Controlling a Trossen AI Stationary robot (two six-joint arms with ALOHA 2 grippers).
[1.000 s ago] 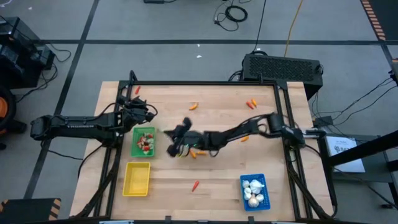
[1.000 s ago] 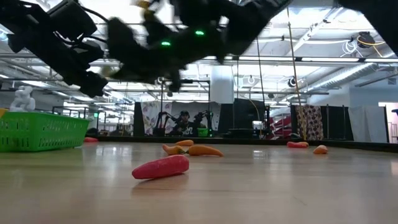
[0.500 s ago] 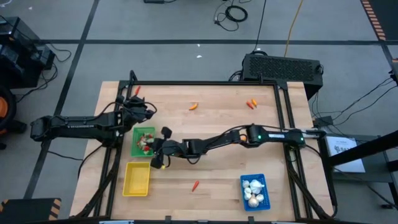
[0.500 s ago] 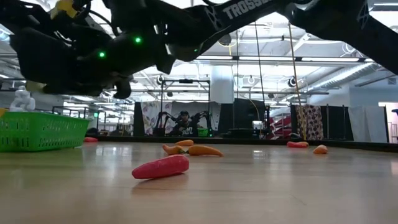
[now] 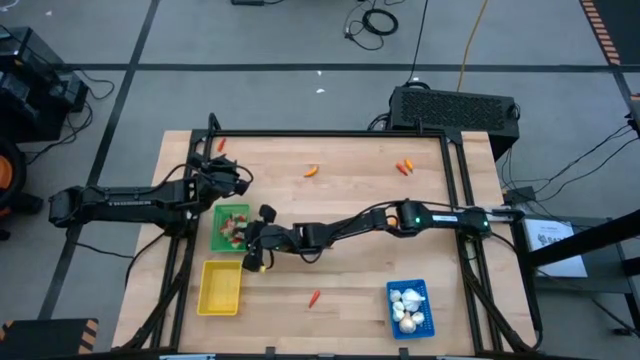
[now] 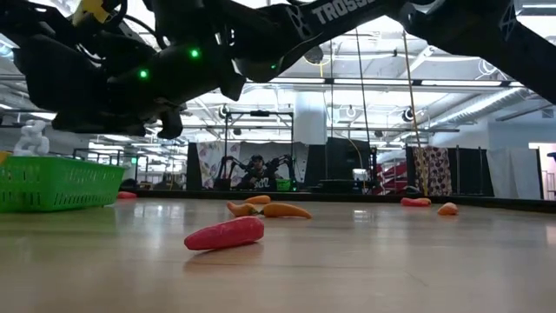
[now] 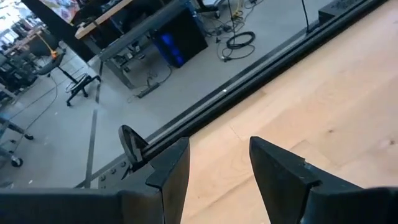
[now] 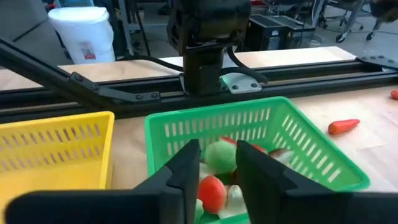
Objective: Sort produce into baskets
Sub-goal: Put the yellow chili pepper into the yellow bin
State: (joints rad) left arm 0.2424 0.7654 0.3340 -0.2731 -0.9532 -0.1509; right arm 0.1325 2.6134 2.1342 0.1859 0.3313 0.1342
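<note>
The green basket (image 5: 232, 228) stands at the table's left, with red, green and pale produce in it (image 8: 214, 190). My right gripper (image 8: 217, 158) reaches across from the right, over the basket's right side (image 5: 252, 238). Its fingers stand apart, and a green round piece (image 8: 219, 155) shows between their ends, above the pile. The yellow basket (image 5: 220, 287) is on the near side of the green one. The blue basket (image 5: 408, 307) at the near right holds white bulbs. My left gripper (image 7: 217, 168) is open with nothing in it, just beyond the green basket's far side (image 5: 236, 181). My right gripper comes nearly level from the table's right, fingers over the green basket. The green round piece (image 8: 229, 157) lies against the edge of one finger (image 8: 249, 163) in the wrist view. I cannot tell whether the fingers touch it or it lies on the pile below.
Loose produce lies on the wood: orange pieces at the far middle (image 5: 312, 170) and far right (image 5: 403, 166), one by the far left corner (image 5: 221, 145), a red one at the near middle (image 5: 314, 297). A black frame rail (image 5: 330, 133) borders the table.
My right gripper has gone from the table's middle toward the left edge and now stands over the green basket's right side. It is moving slowly, and its fingers are opening. Two orange pieces that its arm had covered in the high view lie under it still.
</note>
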